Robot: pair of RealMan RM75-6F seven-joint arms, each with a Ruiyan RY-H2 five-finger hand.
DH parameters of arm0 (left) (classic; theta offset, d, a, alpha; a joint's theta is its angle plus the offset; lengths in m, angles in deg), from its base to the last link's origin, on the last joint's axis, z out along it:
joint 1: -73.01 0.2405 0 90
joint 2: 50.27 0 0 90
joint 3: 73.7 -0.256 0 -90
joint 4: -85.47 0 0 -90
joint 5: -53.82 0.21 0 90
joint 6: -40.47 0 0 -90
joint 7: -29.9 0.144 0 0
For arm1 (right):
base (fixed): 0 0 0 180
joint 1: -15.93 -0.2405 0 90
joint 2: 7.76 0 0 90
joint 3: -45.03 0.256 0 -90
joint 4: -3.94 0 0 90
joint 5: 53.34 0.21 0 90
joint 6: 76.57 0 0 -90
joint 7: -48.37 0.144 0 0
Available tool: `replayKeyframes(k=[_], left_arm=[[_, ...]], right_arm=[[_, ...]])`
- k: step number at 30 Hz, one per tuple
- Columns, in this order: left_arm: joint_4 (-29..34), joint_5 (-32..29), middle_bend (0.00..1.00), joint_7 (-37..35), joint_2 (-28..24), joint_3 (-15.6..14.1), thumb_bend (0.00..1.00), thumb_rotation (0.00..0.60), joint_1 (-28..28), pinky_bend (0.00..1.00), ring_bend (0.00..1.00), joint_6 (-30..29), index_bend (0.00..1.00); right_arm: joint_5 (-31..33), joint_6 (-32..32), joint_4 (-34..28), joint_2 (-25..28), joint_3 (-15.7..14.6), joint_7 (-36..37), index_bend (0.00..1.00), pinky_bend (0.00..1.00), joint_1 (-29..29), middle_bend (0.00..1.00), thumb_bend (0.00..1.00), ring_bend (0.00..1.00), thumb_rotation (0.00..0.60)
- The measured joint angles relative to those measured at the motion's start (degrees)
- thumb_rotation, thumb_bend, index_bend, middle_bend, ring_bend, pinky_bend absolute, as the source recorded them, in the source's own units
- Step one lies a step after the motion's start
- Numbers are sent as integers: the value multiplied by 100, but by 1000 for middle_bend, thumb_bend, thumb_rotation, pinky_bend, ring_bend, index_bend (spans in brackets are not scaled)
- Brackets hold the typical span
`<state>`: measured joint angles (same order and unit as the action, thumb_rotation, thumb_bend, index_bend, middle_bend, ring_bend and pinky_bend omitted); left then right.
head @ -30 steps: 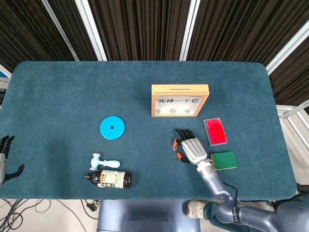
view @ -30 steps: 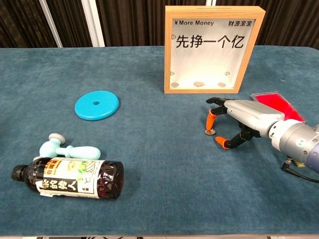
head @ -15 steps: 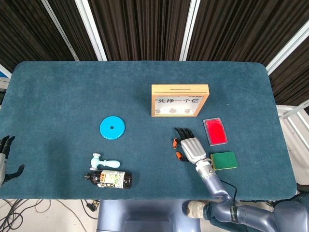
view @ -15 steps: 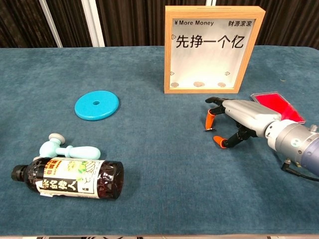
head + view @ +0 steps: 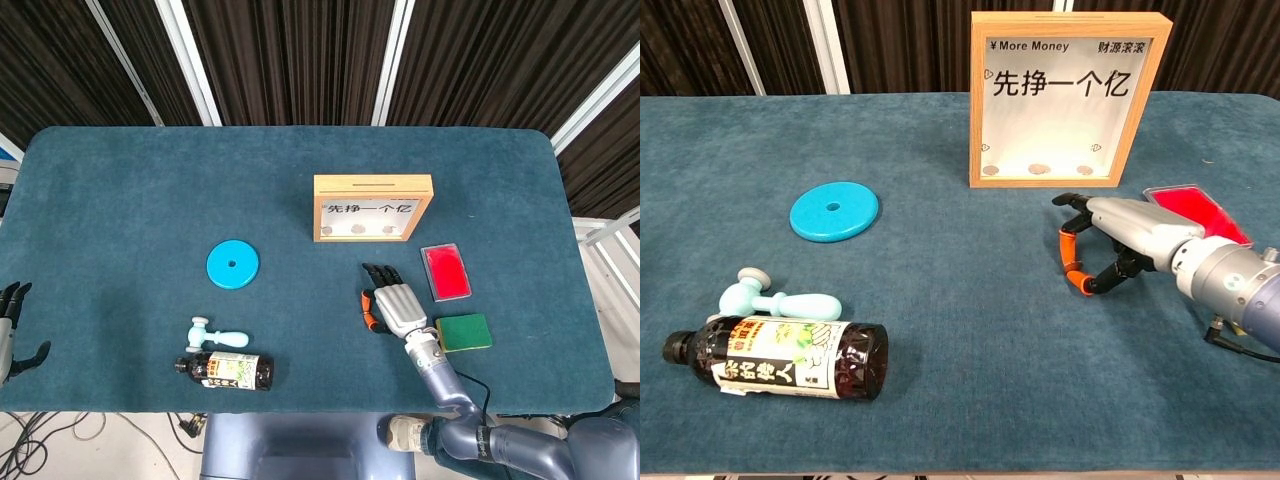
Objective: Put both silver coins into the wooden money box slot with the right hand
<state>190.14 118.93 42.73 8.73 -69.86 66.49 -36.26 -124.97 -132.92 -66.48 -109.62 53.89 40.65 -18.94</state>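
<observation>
The wooden money box (image 5: pixel 373 207) (image 5: pixel 1070 98) stands upright at the middle back, its slot (image 5: pixel 372 183) in the top edge. Several coins lie behind its window. My right hand (image 5: pixel 397 305) (image 5: pixel 1130 235) rests low over the cloth in front of the box. Its orange fingertips (image 5: pixel 1073 272) are pinched together where a silver coin lay. The coin itself is hidden between them, and no coin shows on the cloth. My left hand (image 5: pixel 10 325) hangs at the table's far left edge with its fingers apart, holding nothing.
A red flat case (image 5: pixel 446 271) (image 5: pixel 1200 210) and a green sponge (image 5: pixel 463 332) lie just right of my right hand. A blue disc (image 5: pixel 233 264) (image 5: pixel 834 210), a pale blue toy hammer (image 5: pixel 215 337) (image 5: pixel 775 298) and a dark bottle (image 5: pixel 228 371) (image 5: pixel 790 358) lie front left.
The right hand's thumb and finger have closed together over the coin on the cloth; the coin is no longer visible. The left hand has not moved.
</observation>
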Motion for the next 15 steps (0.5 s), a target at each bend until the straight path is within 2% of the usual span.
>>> replayKeyframes(k=[15], left_arm=[[31, -60, 0, 29, -24, -7, 297, 600, -17, 0, 0, 29, 73]], right_arm=[[-31, -110, -263, 171, 93, 6, 683, 0, 12, 25, 500, 0, 600]])
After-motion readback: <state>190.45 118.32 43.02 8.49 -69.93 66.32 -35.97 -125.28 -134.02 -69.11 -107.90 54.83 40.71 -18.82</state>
